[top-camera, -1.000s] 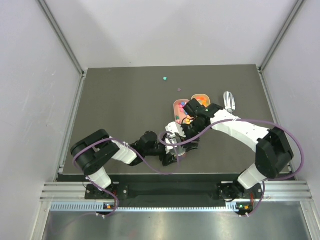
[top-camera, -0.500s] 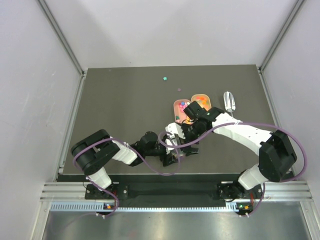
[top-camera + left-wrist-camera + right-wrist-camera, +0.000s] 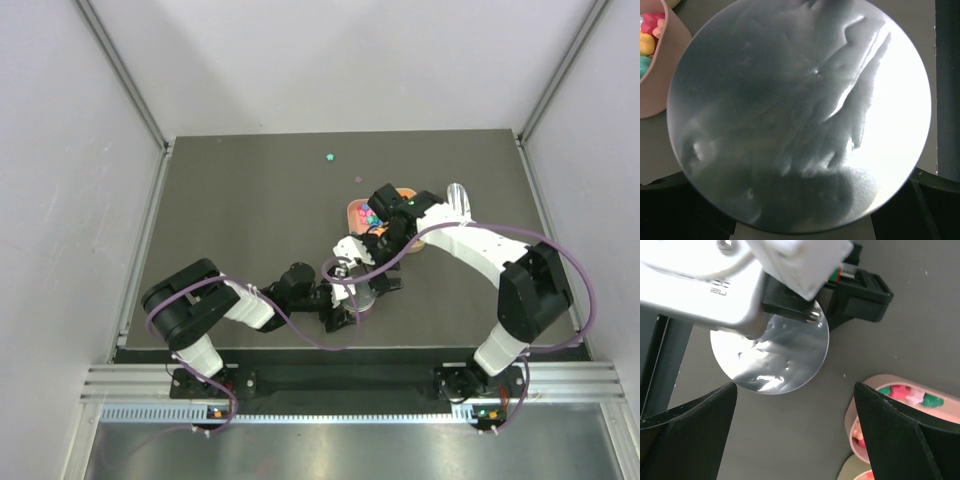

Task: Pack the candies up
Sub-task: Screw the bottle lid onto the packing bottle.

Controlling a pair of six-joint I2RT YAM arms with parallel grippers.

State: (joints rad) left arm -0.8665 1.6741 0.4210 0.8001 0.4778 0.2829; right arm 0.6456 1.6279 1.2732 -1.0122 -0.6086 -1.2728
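The candies [image 3: 368, 213] lie in a pink tray [image 3: 352, 214], and a few bright ones [image 3: 646, 39] show at the left wrist view's top left. A round silver-topped container [image 3: 800, 115] fills that view between the dark fingers of my left gripper [image 3: 800, 212], which is shut on its sides. From above, the left gripper [image 3: 348, 290] and the container [image 3: 367, 297] sit near the table's front. My right gripper [image 3: 795, 430] hangs open over bare table between the container [image 3: 771, 356] and the pink tray [image 3: 852, 416]. From above, the right gripper [image 3: 383, 232] is by that tray.
An orange tray [image 3: 405, 193] sits beside the pink one, partly under the right arm. A metal scoop [image 3: 458, 200] lies to its right. Two loose candies [image 3: 329, 156] rest farther back on the table.
My right gripper has opened wider and drawn back from the container toward the trays. The left arm and the container have stayed put.
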